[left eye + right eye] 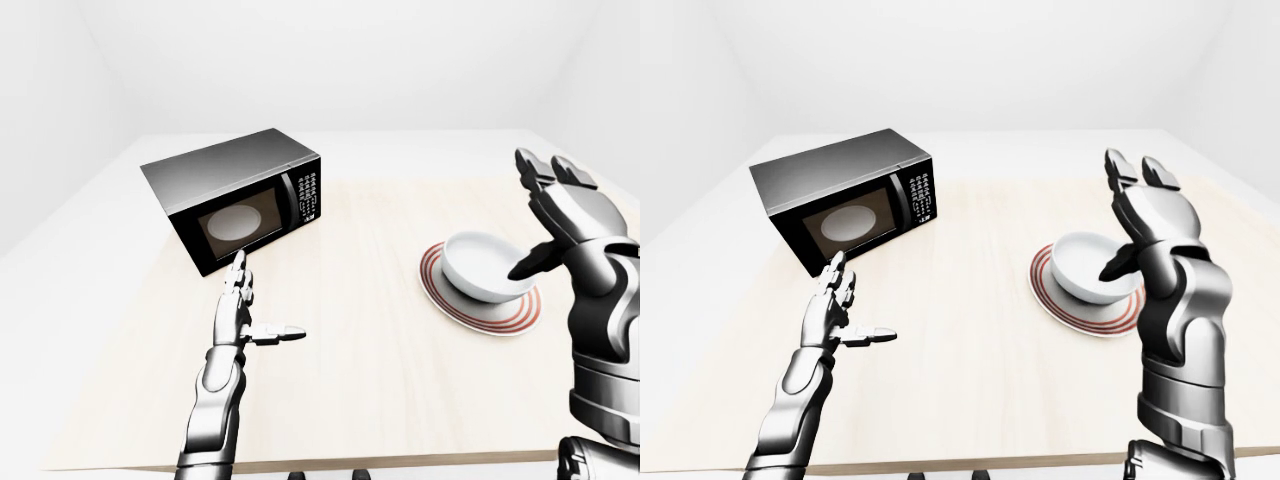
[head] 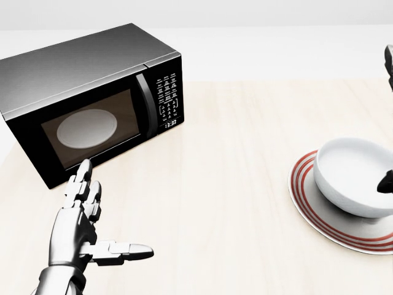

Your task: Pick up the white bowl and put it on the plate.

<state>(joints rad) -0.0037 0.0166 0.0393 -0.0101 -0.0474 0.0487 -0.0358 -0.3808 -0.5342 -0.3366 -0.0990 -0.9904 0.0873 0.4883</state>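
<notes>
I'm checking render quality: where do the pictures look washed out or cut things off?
Left-eye view: the walls blow out to near white, and the bowl and plate cast only faint shadows. Head view: sharp, but the frame crops the plate's right edge and shows the right hand only as dark slivers.

a black microwave oven [image 2: 92,101] stands on a pale wooden table [image 2: 233,153] toward the left of the head view, turned at an angle so its door faces down and to the right. its top is a dull grey sheen. through the dark door window [image 2: 89,128] a round pale turntable plate [image 2: 86,128] shows inside. the door is closed, with a dark vertical handle [image 2: 145,108] along its right edge. right of the handle sits a keypad panel [image 2: 167,98] with rows of small white-marked buttons — too small to read — and beneath them a small clock display [image 2: 170,123]. plain white walls [image 1: 330,60] rise behind the table.
</notes>
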